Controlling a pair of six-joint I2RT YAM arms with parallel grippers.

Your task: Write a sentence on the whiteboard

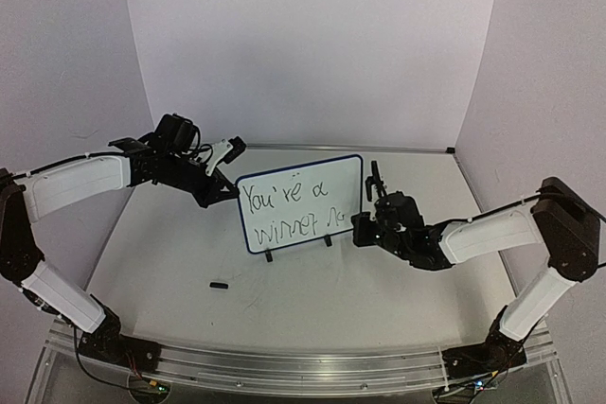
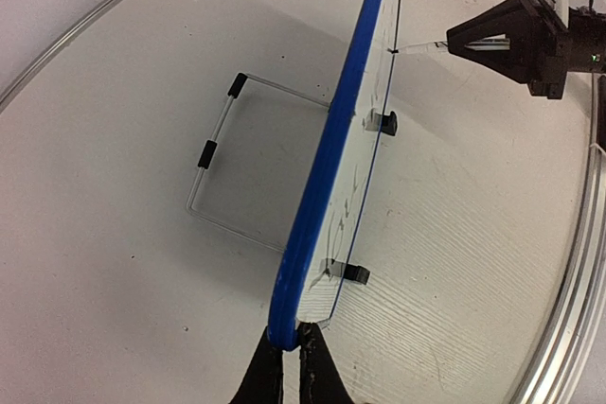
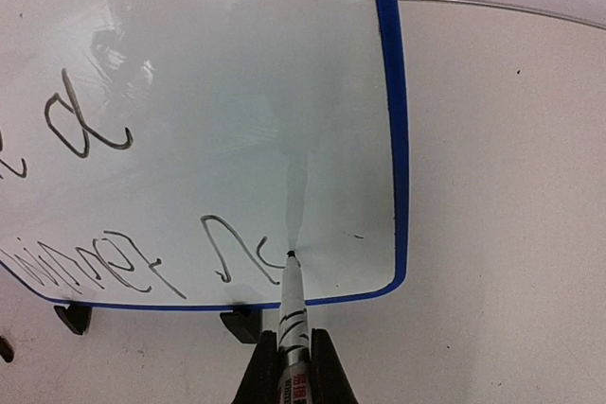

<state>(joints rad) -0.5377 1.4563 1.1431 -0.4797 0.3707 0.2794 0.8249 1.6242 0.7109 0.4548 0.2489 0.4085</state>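
The whiteboard (image 1: 312, 177) stands upright on two black feet in mid table, blue frame around it. The sentence (image 1: 289, 210) is black handwriting in two slanted rows. My left gripper (image 1: 225, 188) is shut on the board's left edge; the left wrist view shows its fingers (image 2: 260, 380) pinching the blue frame (image 2: 327, 186). My right gripper (image 1: 367, 226) is shut on a black-and-white marker (image 3: 293, 319). The marker's tip touches the whiteboard (image 3: 237, 92) near its lower right corner, just right of the last stroke of the sentence (image 3: 232, 251).
A small black cap (image 1: 219, 285) lies on the table in front of the board. A wire stand (image 2: 213, 153) shows behind the board in the left wrist view. The table's metal rail (image 1: 284, 366) runs along the near edge. White walls enclose the back and sides.
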